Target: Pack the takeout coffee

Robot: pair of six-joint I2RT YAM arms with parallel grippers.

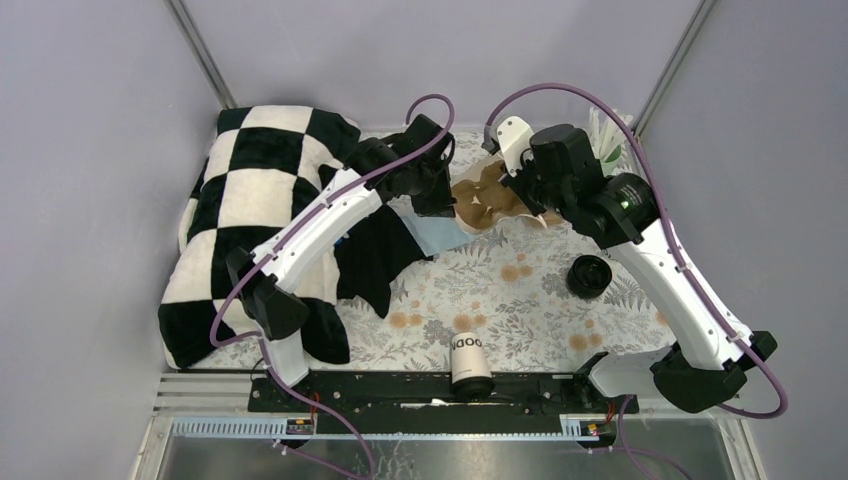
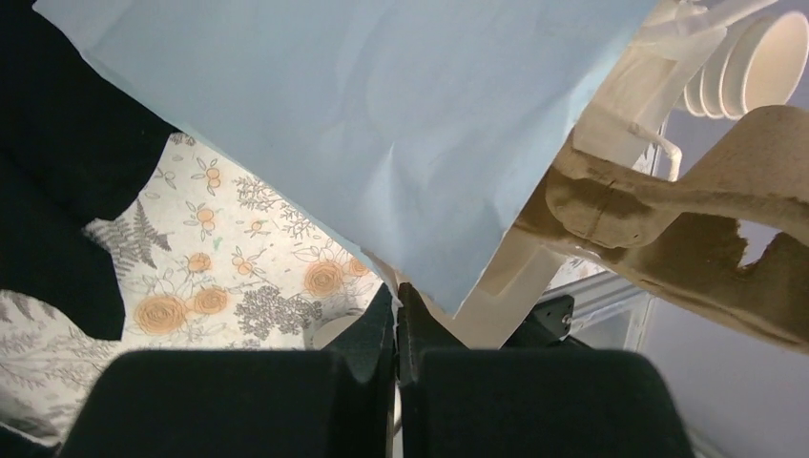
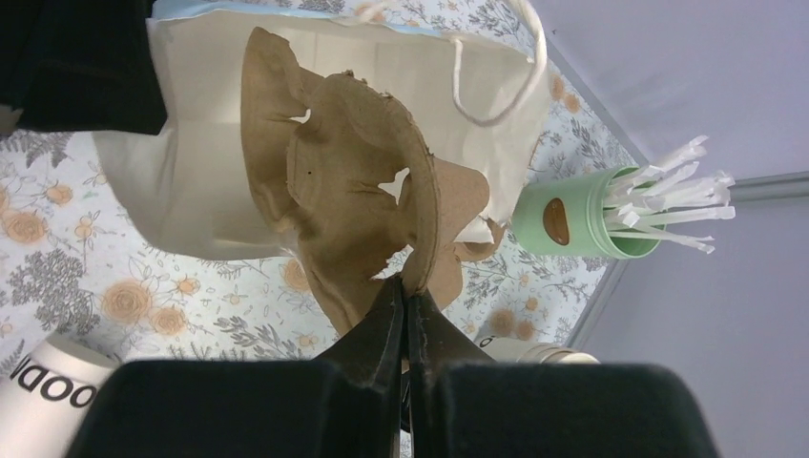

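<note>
The takeout coffee point(image 1: 590, 275) stands right of centre and shows from above only as a round black lid. Both grippers are well behind it. My left gripper point(image 1: 432, 200) point(image 2: 398, 291) is shut on the edge of a light blue paper bag point(image 1: 440, 235) point(image 2: 363, 124) and holds its mouth up. My right gripper point(image 1: 530, 200) point(image 3: 408, 286) is shut on a brown cardboard cup carrier point(image 1: 485, 200) point(image 3: 343, 191), held at the bag's open mouth point(image 3: 191, 172). The carrier also shows in the left wrist view point(image 2: 668, 219).
A white cup with dark lettering point(image 1: 470, 358) point(image 3: 38, 401) lies on its side near the arm bases. A black-and-white checkered blanket point(image 1: 260, 200) covers the left. A green holder of straws point(image 1: 608, 150) point(image 3: 572, 219) and stacked cream cups point(image 2: 754, 57) stand far right.
</note>
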